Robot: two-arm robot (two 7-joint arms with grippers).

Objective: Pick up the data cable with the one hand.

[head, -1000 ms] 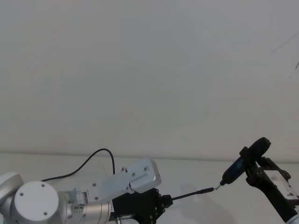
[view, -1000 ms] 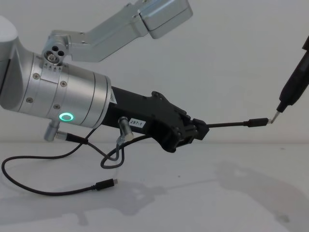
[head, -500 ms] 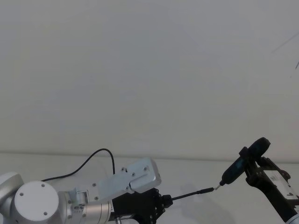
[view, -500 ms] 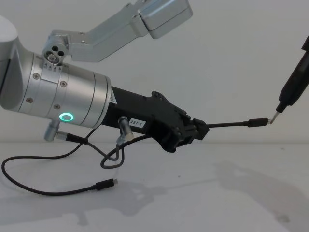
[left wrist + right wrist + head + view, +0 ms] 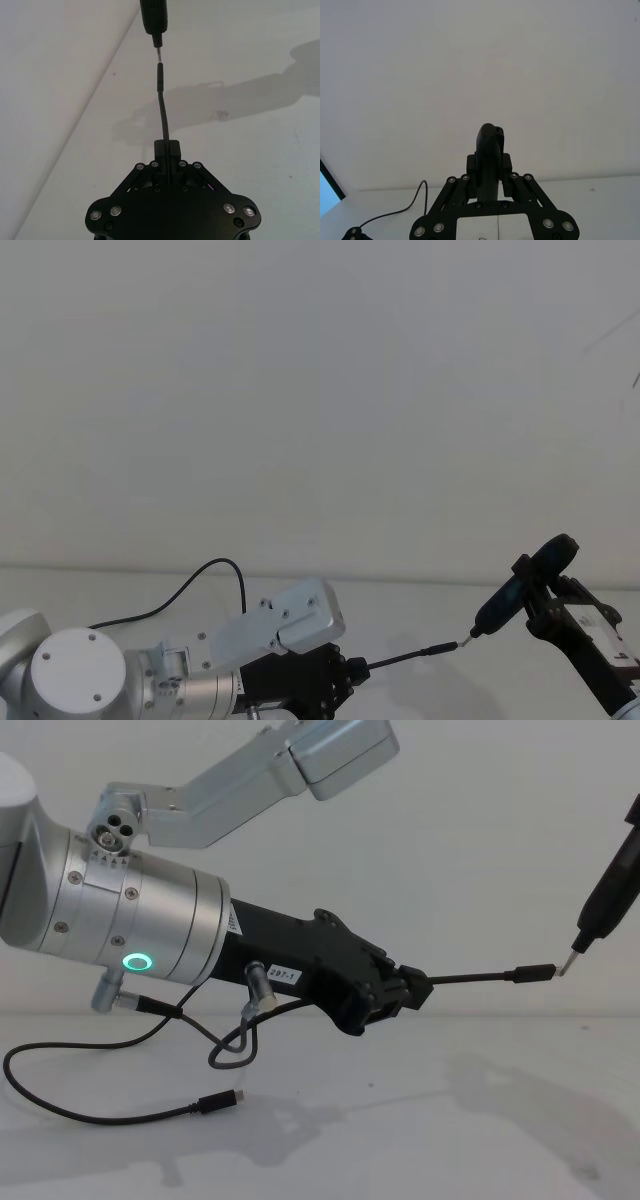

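Observation:
My left gripper [image 5: 410, 988] is shut on the data cable [image 5: 470, 978] and holds it above the table. A short length of cable juts out past the fingers and ends in a slim plug [image 5: 532, 974]. In the left wrist view the cable [image 5: 162, 107] runs straight out from the gripper [image 5: 166, 147]. The rest of the cable hangs down and loops over the table to its other plug [image 5: 220, 1101]. My right gripper [image 5: 535, 590] is shut on a black pen-like tool [image 5: 610, 900], and the tool's metal tip [image 5: 566, 964] touches the held plug.
A short grey lead [image 5: 245, 1025] with a metal connector hangs under my left wrist. The white table [image 5: 420, 1140] runs back to a plain wall. The cable's slack [image 5: 190, 585] curves across the table on the left.

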